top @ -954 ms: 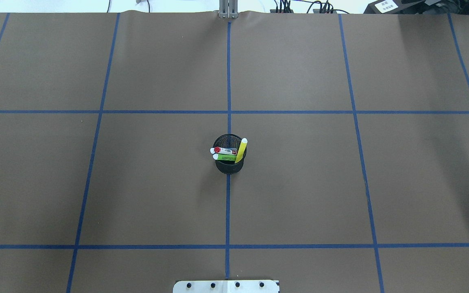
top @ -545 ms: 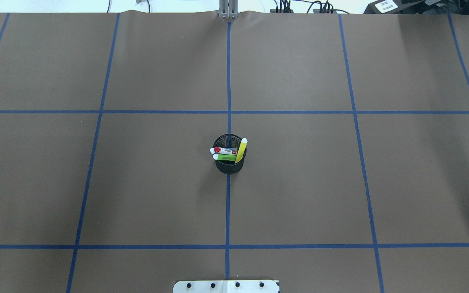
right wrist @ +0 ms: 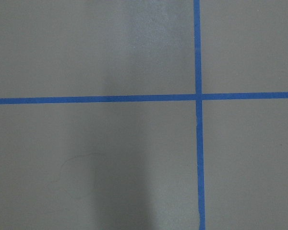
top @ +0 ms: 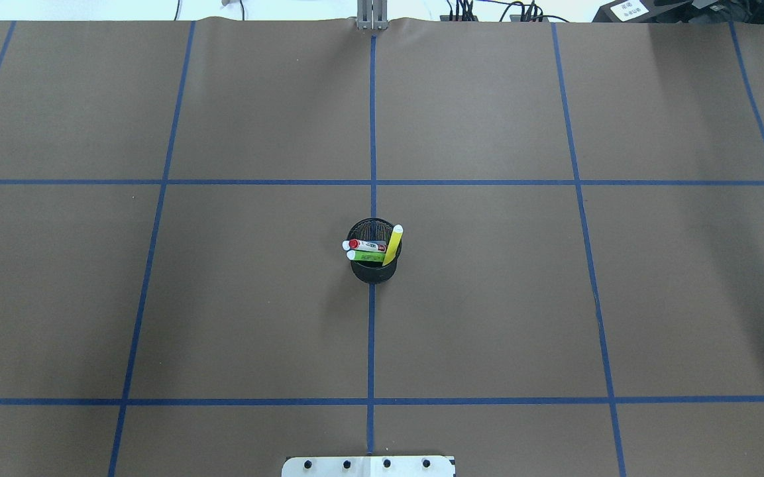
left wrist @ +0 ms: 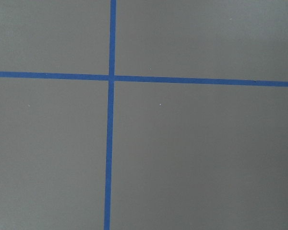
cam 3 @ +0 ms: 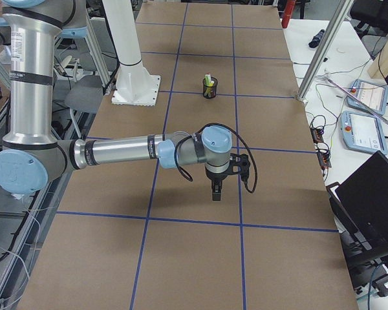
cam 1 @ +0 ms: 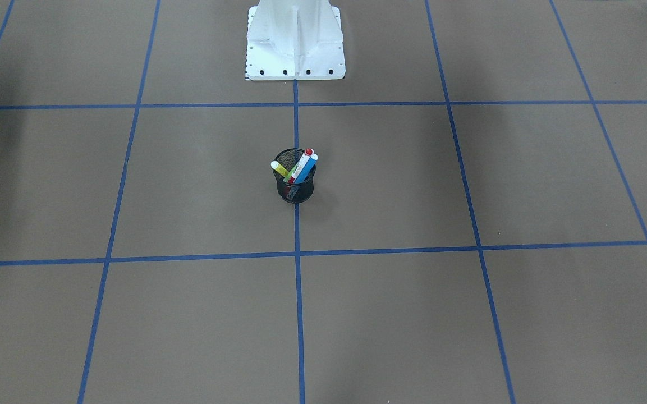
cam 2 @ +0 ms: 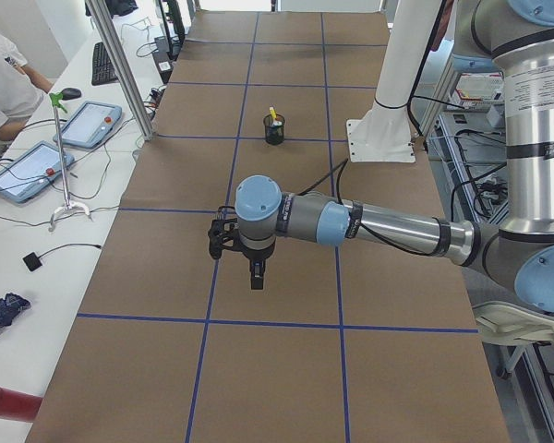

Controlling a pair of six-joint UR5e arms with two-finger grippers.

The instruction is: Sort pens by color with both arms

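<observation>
Left gripper (cam 2: 256, 280), right gripper (cam 3: 216, 192) — each hangs over bare table (top: 488, 298), well apart from the cup (top: 374, 273); open or closed, cannot tell. Pens (top: 370, 246) — all in the cup, mid-table, unmoved since a second ago. Sorting not begun.

Grey metal left arm (cam 2: 388, 229) and right arm (cam 3: 116, 152) stretch level; black left end effector (cam 2: 256, 280) and right end effector (cam 3: 215, 193) point down.

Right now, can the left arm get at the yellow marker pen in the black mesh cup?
Probably yes: the yellow marker pen sticks out of the black mesh cup, and nothing lies on the brown table between it and the left end effector.
</observation>
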